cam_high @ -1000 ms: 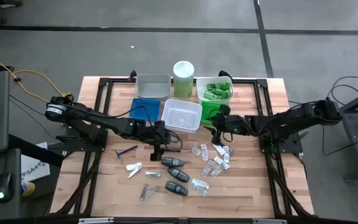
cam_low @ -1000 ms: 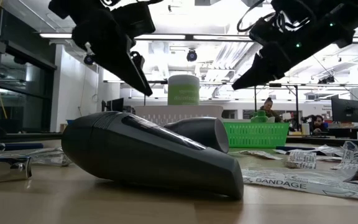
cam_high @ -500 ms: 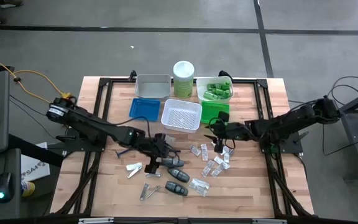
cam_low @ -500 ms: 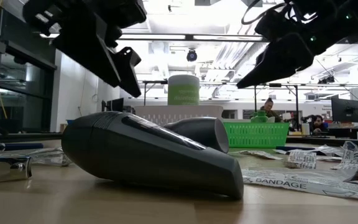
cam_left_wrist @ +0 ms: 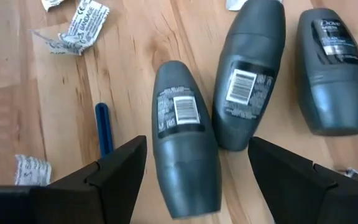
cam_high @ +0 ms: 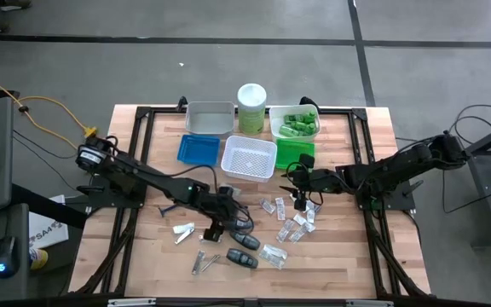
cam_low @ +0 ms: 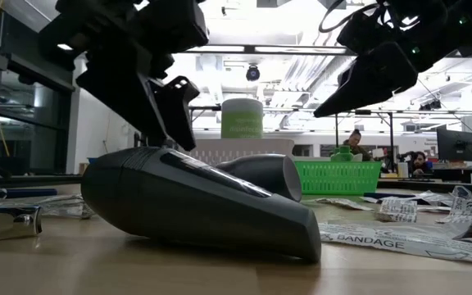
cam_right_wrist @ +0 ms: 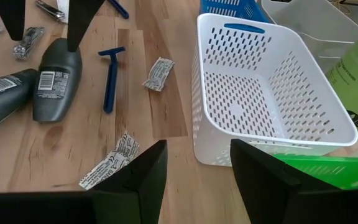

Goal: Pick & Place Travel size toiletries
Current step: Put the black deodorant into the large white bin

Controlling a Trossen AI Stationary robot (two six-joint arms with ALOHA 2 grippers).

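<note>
Several dark grey oval cases [cam_high: 242, 242] lie flat on the wood near the table's middle, with clear packets [cam_high: 293, 223] to their right, silver clippers [cam_high: 184, 230] to their left and a blue razor [cam_high: 173, 207]. Green tubes [cam_high: 295, 124] sit in a far tray. My left gripper [cam_high: 218, 226] is open and low over one case [cam_left_wrist: 185, 137], one finger standing on each side of it without touching. My right gripper [cam_high: 298, 198] is open and hovers above the packets, near the white basket [cam_right_wrist: 272, 93]. Its own view shows a razor [cam_right_wrist: 110, 78] and a packet [cam_right_wrist: 159, 73].
Along the far side stand a grey tray [cam_high: 210, 118], a pale-green canister [cam_high: 251, 106], a blue tray [cam_high: 199, 148], the white basket [cam_high: 249, 158] and a green tray [cam_high: 294, 152]. Two more cases [cam_left_wrist: 247, 74] lie close beside the straddled one. Bare wood lies at the near-left.
My left gripper has moved toward the table's near edge and down, from beside the blue tray to over the dark grey cases, staying open. My right gripper has shifted a little toward the near edge, over the packets. No object has moved.
</note>
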